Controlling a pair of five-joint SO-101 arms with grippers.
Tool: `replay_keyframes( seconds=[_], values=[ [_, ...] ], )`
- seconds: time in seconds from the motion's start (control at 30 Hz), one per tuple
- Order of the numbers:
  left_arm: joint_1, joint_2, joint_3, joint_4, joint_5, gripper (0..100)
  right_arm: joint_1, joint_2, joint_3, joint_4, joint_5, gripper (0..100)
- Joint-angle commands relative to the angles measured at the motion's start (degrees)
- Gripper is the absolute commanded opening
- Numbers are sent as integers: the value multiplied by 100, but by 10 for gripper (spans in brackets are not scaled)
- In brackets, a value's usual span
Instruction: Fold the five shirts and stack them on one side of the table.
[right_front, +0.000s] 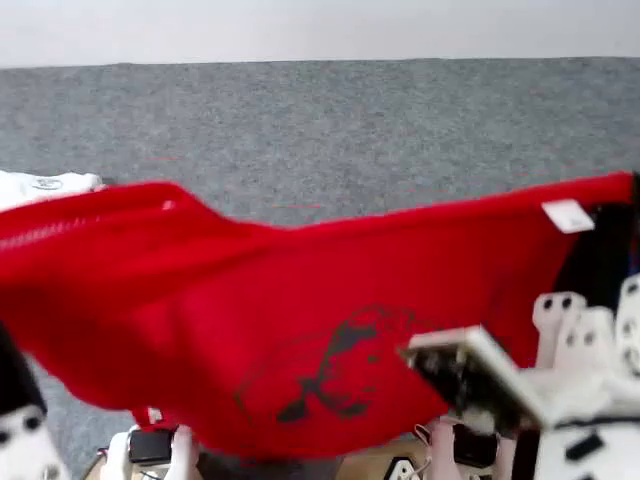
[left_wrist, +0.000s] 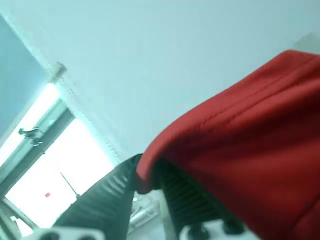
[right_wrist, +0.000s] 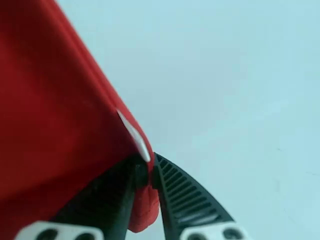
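The red shirt (right_front: 300, 300) is up in the air, stretched out wide between the two arms and hanging over the near part of the grey worktop (right_front: 330, 130). It runs almost from the worktop's left edge to its right edge. Its upper edge sags a little in the middle and rises towards each end. A dark print (right_front: 340, 370) faces out on the lower middle of the cloth, and a small white label (right_front: 568, 215) sits near the corner on the right-hand side.

The left gripper (left_wrist: 148, 182) is clamped on a folded, stitched edge of the red shirt. The cloth is squeezed between its two dark ribbed fingers (left_wrist: 190, 195) and bulges out past them to one side.

The right gripper (right_wrist: 146, 175) is pinched narrow on the shirt too. It grips the corner just beside the white label, with a little red cloth poking through between its fingers (right_wrist: 185, 195) and the rest of the shirt spreading away from it.

A white shirt (right_front: 40, 185) lies flat at the left edge of the worktop, partly hidden behind the raised red cloth. The far half of the worktop shows as bare grey surface.
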Motion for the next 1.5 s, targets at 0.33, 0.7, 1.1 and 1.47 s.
replay_keyframes(
  seconds=[0.33, 0.7, 1.1, 1.47],
  values=[
    [-290, -334, -75, 844, -35, 5, 75, -347, -35, 840, 141, 10],
    [-299, -299, 2079, 185, -53, 5, 48, 189, 1600, -57, 141, 10],
    [-211, -281, 7231, -4835, -360, 5, -453, 1279, 4563, -3108, 141, 10],
    [-44, 1363, 8198, -6963, -914, 5, -699, 2862, 5002, -5209, 141, 10]
  ],
)
